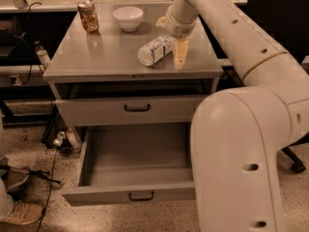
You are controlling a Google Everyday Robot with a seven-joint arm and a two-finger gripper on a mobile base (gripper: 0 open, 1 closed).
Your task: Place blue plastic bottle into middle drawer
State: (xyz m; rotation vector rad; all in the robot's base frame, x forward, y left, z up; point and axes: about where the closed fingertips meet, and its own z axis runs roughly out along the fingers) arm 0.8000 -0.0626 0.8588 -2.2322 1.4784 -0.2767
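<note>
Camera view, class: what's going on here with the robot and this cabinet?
The robot's arm reaches over the cabinet top, with its gripper down at the blue plastic bottle, which lies on its side there, not yet lifted. The fingers stand open, one on each side of the bottle's end nearer the arm. Below, the middle drawer is pulled out, without the bottle in it. The drawer above is partly open. A can and a white bowl stand at the back.
</note>
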